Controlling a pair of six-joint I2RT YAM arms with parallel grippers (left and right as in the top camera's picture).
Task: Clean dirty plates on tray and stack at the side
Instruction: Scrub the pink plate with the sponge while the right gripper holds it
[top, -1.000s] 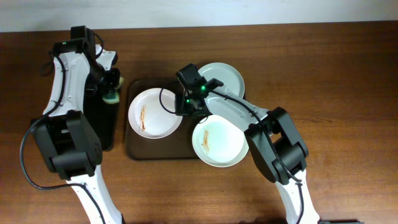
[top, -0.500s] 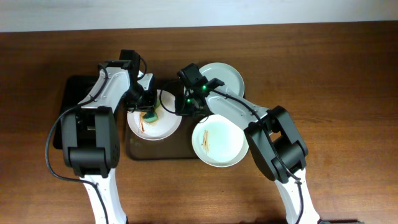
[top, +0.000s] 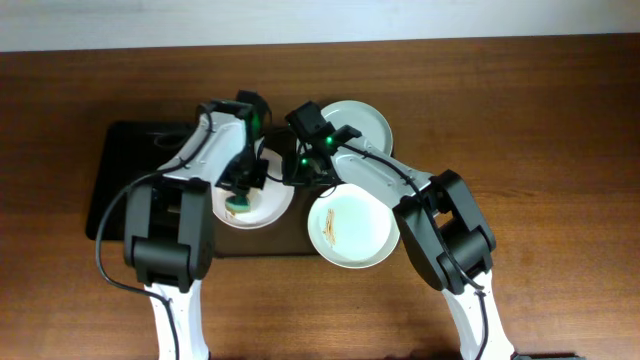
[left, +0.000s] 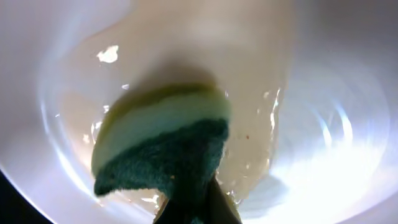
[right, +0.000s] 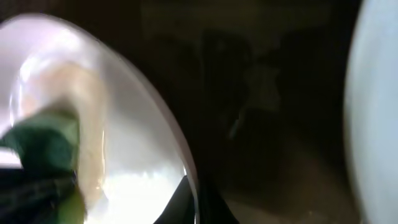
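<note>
Three white plates show in the overhead view. One plate (top: 272, 202) lies on the brown tray (top: 235, 243). My left gripper (top: 243, 190) is shut on a green and yellow sponge (top: 240, 207) and presses it on this plate. In the left wrist view the sponge (left: 163, 138) rests on the wet plate (left: 323, 124), above the fingers (left: 196, 210). My right gripper (top: 299, 172) is shut on that plate's right rim, and the right wrist view shows the fingers (right: 194, 200) either side of the rim (right: 158, 127). A second plate (top: 352, 228) with orange smears overhangs the tray's right edge. The third plate (top: 362, 122) lies at the back.
A glossy black tray (top: 125, 185) lies on the table left of the brown tray. Both arms reach over the brown tray. The wooden table (top: 540, 150) stretches out to the right.
My left arm swung from the black tray to the plate with the sponge, then slid it across the plate toward the front. The plate's orange smear no longer shows. The right arm stayed still.
</note>
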